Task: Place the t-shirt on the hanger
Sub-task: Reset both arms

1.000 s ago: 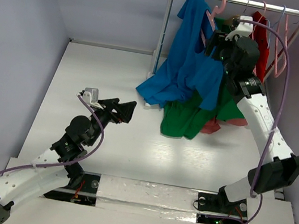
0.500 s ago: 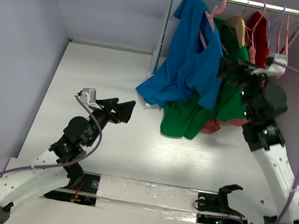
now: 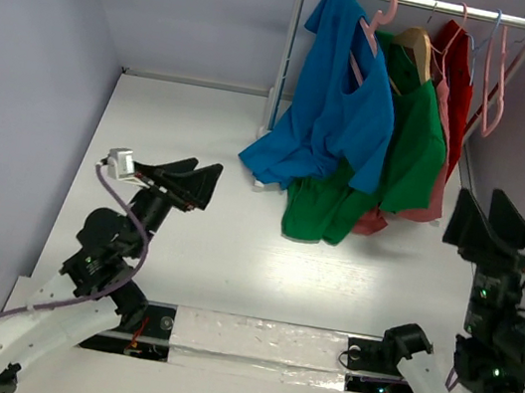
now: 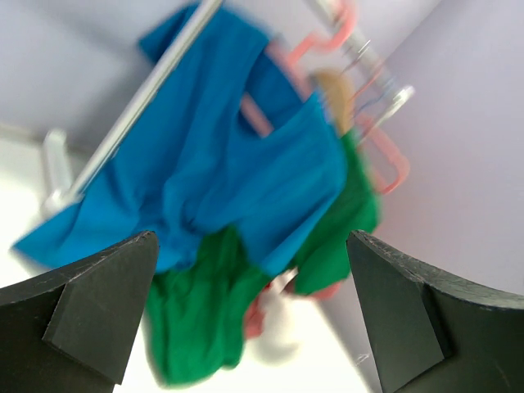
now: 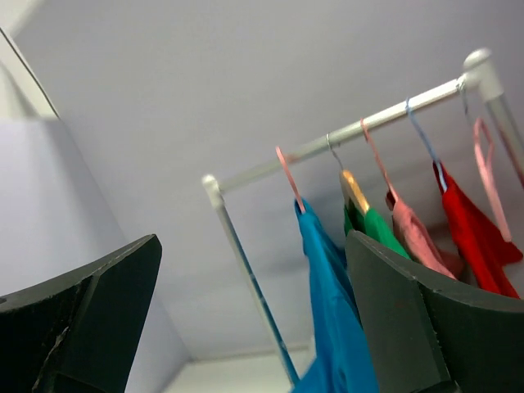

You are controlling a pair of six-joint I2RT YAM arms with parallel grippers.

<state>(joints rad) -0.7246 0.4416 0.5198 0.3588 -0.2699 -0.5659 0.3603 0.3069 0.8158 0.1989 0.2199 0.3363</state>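
The bright blue t-shirt [image 3: 328, 117] hangs on the light pink hanger [image 3: 383, 7] at the left end of the rack, its hem bunched down on the table. It also shows in the left wrist view [image 4: 221, 164] and the right wrist view [image 5: 332, 311], below the pink hook [image 5: 287, 173]. My left gripper [image 3: 207, 177] is open and empty over the table, well to the left of the shirt, facing it [image 4: 251, 237]. My right gripper [image 3: 481, 196] is open and empty at the near right, far from the rack [image 5: 253, 239].
A white rack rail [image 3: 426, 2] on a white post [image 3: 287, 60] stands at the back. Right of the blue shirt hang a green t-shirt [image 3: 409, 151] on a tan wooden hanger [image 3: 416, 46], a salmon shirt [image 3: 446, 126], a red shirt [image 3: 461, 48] and a bare pink hanger [image 3: 498, 85]. Walls close both sides.
My right arm has drawn back from the blue shirt at the rack to the near right, open and empty. My left gripper has shifted a little left. The blue shirt stays hanging.
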